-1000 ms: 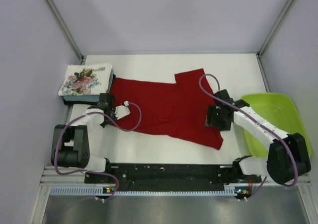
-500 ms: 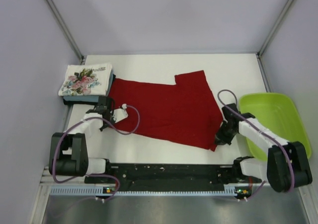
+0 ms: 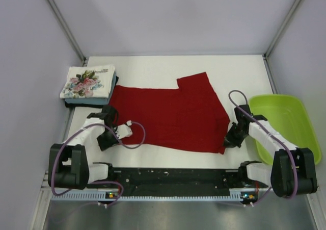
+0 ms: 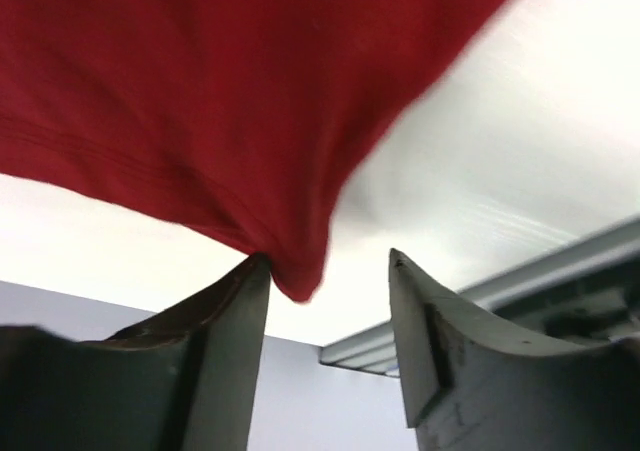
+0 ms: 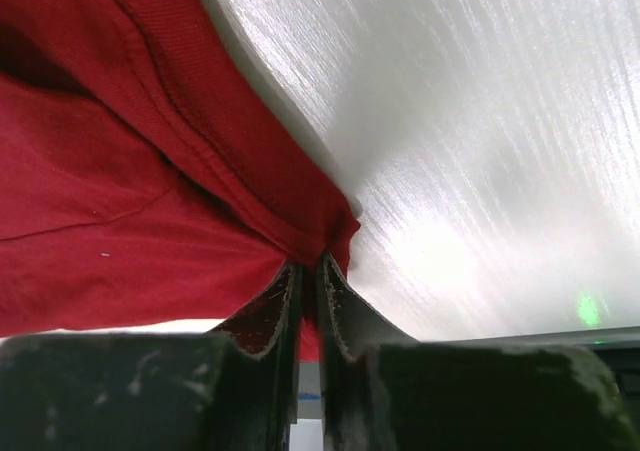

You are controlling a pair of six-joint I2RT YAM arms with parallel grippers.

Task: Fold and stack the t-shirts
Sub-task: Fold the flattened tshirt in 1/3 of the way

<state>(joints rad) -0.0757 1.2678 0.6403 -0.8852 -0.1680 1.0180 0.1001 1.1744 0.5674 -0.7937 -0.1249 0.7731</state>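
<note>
A deep red t-shirt (image 3: pixel 173 118) lies spread flat across the middle of the white table (image 3: pixel 153 67). My left gripper (image 3: pixel 107 138) sits at its near left corner. In the left wrist view the left gripper (image 4: pixel 328 266) is open, and a tip of the red t-shirt (image 4: pixel 200 91) hangs against its left finger (image 4: pixel 235 311), unpinched. My right gripper (image 3: pixel 228 139) is at the near right corner. In the right wrist view the right gripper (image 5: pixel 310 266) is shut on the hem of the red t-shirt (image 5: pixel 120 231). A folded floral t-shirt (image 3: pixel 87 82) tops a stack at the back left, over a light blue one (image 3: pixel 89 101).
A lime-green tray (image 3: pixel 285 123) stands at the right edge, just beyond my right arm. Grey walls and metal frame posts close in the table on both sides. The arm bases and a black rail run along the near edge.
My right gripper moved to the shirt's near right corner and shut on the hem. My left gripper drew toward the near edge and opened off the cloth. The shirt lies flatter.
</note>
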